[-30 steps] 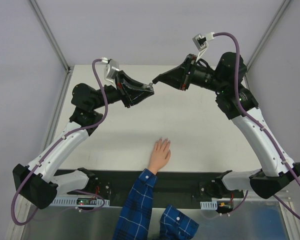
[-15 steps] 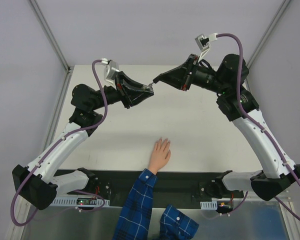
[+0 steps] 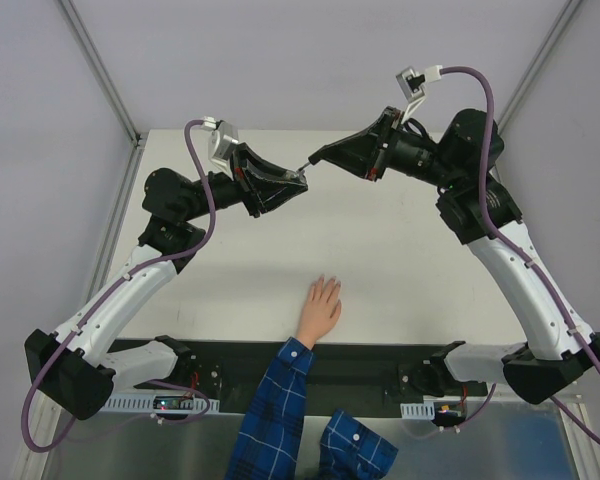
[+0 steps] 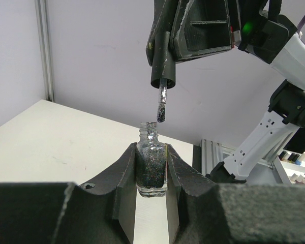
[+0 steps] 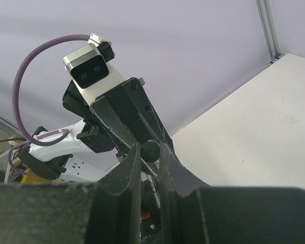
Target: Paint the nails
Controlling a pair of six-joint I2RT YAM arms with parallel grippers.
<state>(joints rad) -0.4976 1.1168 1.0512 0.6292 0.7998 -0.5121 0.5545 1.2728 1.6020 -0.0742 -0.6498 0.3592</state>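
The left tool (image 3: 292, 182) is clamped on an open bottle (image 4: 152, 170), held upright above the worktop (image 3: 400, 260) near its far edge. At the middle of the near edge a hand (image 3: 320, 308) lies flat, fingers pointing away; its nails (image 3: 327, 284) are too small to make out. The right tool (image 3: 318, 158) grips a cap (image 4: 162, 66), and its brush (image 4: 161, 105) hangs just above the bottle's neck.

I had bright, even light from above, soft shadows on the table (image 3: 400, 270), and blurred, dark foregrounds in both wrist views.
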